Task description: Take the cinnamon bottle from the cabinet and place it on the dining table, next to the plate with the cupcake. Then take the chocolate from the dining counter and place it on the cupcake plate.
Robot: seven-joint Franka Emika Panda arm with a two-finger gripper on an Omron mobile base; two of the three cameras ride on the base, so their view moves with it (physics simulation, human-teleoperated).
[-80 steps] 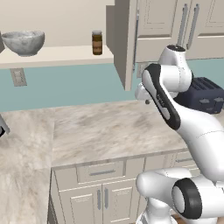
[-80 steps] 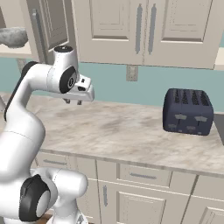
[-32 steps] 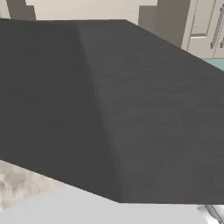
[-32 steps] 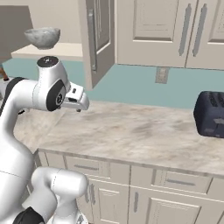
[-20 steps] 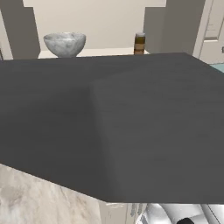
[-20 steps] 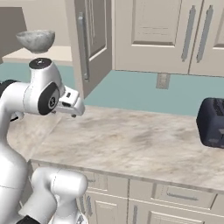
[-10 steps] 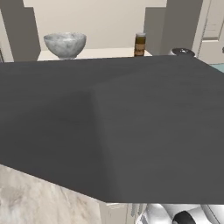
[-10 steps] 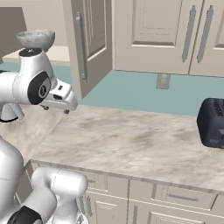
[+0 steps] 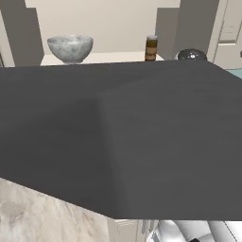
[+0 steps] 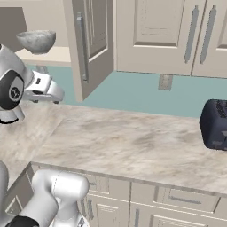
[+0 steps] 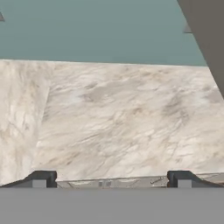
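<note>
On the beige shelf (image 9: 108,58) inside the open cream-white wall cabinet (image 10: 91,42), the small brown cylindrical cinnamon bottle with its grey-tan lid (image 9: 151,48) stands upright towards the shelf's right end. A pale marbled stone bowl (image 9: 70,47) sits well apart from it, towards the shelf's left end. In the left base view a broad dark grey surface (image 9: 118,142) covers most of the foreground, and the bottle and bowl rise just above its top edge.

The white arm's two-finger tool (image 11: 110,178) hangs over the beige-grey veined marble table (image 11: 122,118), its small dark fingertips (image 11: 40,178) spread wide with nothing between them. In the right base view the hand (image 10: 44,88) reaches out near the table's left end, below the shelf. A dark toaster (image 10: 215,124) stands at the table's right edge, against the teal wall (image 10: 142,93).
</note>
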